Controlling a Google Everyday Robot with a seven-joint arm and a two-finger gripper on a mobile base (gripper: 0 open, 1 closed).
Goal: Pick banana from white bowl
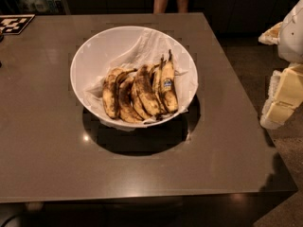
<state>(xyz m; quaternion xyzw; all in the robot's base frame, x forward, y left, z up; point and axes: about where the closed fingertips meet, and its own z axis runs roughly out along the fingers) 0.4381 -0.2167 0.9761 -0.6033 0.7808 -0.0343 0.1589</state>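
Stickered banana (168, 86) in white bowl (94, 46), hand (280, 103) well apart at right, state unclear

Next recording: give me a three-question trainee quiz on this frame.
1. True or false: the stickered banana lies to the right of the other bananas in the white bowl.
2. The end effector is: A) inside the bowl; B) off the right side of the table; C) lifting a banana.
3. What lines the bowl?
Key: 1 true; 2 B; 3 crumpled white paper.
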